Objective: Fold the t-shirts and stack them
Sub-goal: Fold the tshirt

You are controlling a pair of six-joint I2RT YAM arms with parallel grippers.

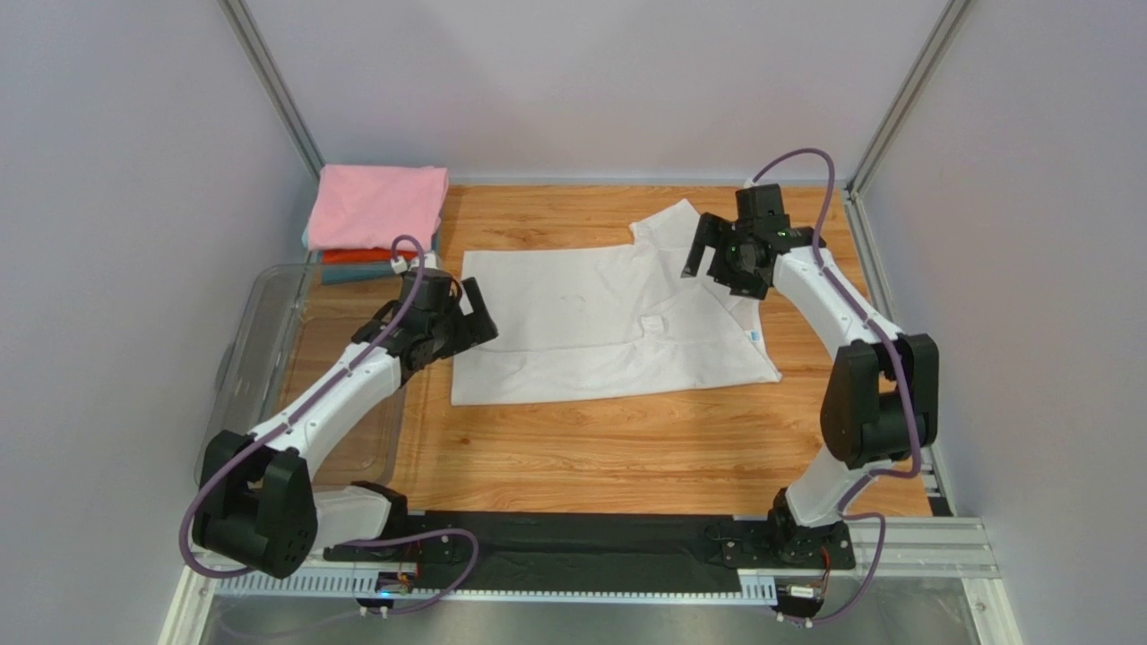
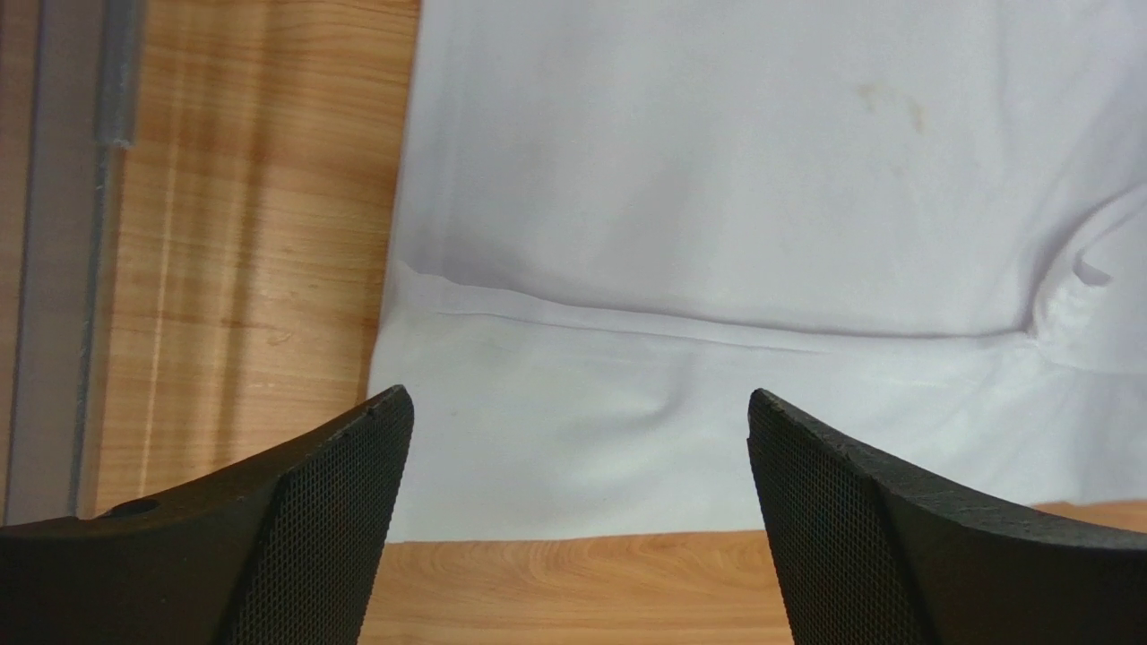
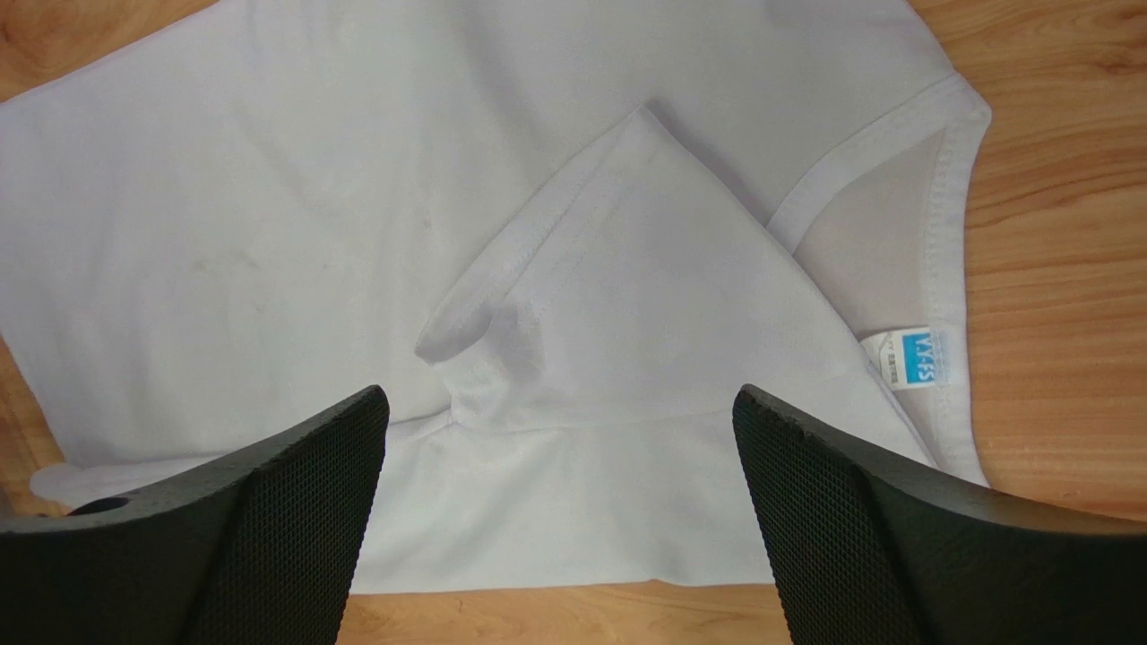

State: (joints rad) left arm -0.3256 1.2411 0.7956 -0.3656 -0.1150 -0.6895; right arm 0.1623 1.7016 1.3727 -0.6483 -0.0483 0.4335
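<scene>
You're working on a pale wooden table [image 1: 606, 444] boxed in by grey walls and a metal frame. The white t-shirt [image 1: 593, 316] lies flat in the middle, with its hem to the left and its neck to the right. The finished stack sits in the far left corner, well apart from it: a pink shirt [image 1: 377, 204] on top, then an orange-red one [image 1: 361, 255] and a teal one [image 1: 353, 273]. A clear plastic bin [image 1: 249, 350] stands at the left edge.

Your left gripper [image 1: 474, 320] hangs over the hem end and your right gripper [image 1: 716, 265] over the neck end. Both have their jaws spread wide and hold nothing.

The fold looks partly done. The near sleeve [image 3: 566, 269] lies turned in over the body as a soft triangle, while the far sleeve sticks out towards the back wall. Your next move is probably to pinch that far edge at both ends and bring it over evenly.

The cloth is thin, matte and limp, with a ribbed collar [image 3: 875, 148] and a small blue label [image 3: 920, 358]. Expect it to sag and wrinkle if one end leads.
</scene>
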